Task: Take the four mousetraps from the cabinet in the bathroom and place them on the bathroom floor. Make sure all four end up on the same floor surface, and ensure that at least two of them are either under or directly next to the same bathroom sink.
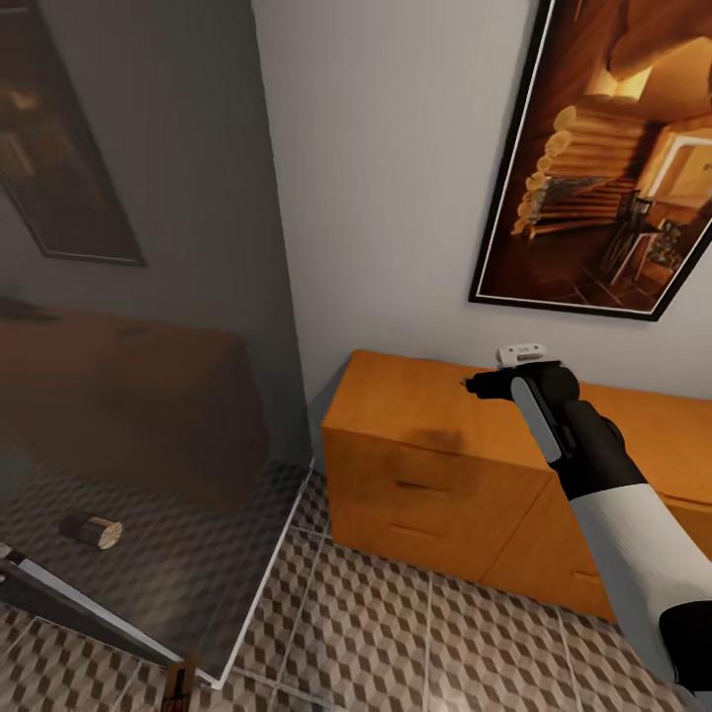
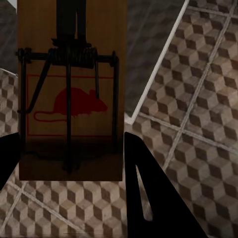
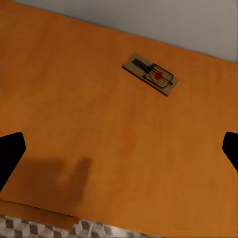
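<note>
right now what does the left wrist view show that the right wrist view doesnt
Left wrist view alone: a mousetrap close up between the left gripper's fingers, red mouse print and dark spring bar facing the camera, held over the bathroom floor, beside a pale strip edging a grey panel.

Right wrist view alone: a second mousetrap lying flat on the cabinet top near the grey wall, with the right gripper's dark fingertips spread wide at the frame edges.

Both share: a mousetrap with a red print, and some cube-patterned tile.
</note>
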{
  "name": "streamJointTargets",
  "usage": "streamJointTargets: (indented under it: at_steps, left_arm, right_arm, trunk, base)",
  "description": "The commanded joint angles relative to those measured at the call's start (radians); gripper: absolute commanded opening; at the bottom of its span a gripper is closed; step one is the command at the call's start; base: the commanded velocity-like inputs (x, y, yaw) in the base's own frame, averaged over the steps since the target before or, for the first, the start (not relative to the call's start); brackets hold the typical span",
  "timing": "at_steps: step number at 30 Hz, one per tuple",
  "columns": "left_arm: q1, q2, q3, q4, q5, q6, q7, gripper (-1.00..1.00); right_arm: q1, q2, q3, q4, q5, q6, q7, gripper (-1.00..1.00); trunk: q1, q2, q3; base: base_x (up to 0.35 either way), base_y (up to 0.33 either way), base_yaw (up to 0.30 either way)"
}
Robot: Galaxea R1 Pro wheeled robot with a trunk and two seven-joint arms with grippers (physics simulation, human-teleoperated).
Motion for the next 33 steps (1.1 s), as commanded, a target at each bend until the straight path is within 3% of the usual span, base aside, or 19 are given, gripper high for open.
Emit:
streamJointTargets:
  at_steps: [1,23,33]
  left_arm:
    - [-0.001,-0.002,-0.006,0.004,-0.004,-0.002,0.006,-1.00]
    - [-0.002,-0.002,-0.006,0.004,-0.004,-0.002,0.006,-1.00]
    - [-0.001,-0.002,-0.006,0.004,-0.004,-0.002,0.006,-1.00]
  right_arm:
    - [-0.001,-0.001,0.003,-0.001,-0.011,0.003,-0.010,1.00]
    - [0.003,0.000,0.007,0.019,-0.009,0.001,-0.004,1.00]
    - [0.005,0.002,0.008,0.027,-0.009,0.000,-0.003,1.00]
  trunk:
    - [0.001,-0.002,-0.003]
    - [0.001,-0.002,-0.005]
    - [0.001,-0.002,-0.013]
  base:
    - [0.000,-0.153,0.138]
    - [0.000,-0.218,0.019]
    - [0.000,-0.214,0.111]
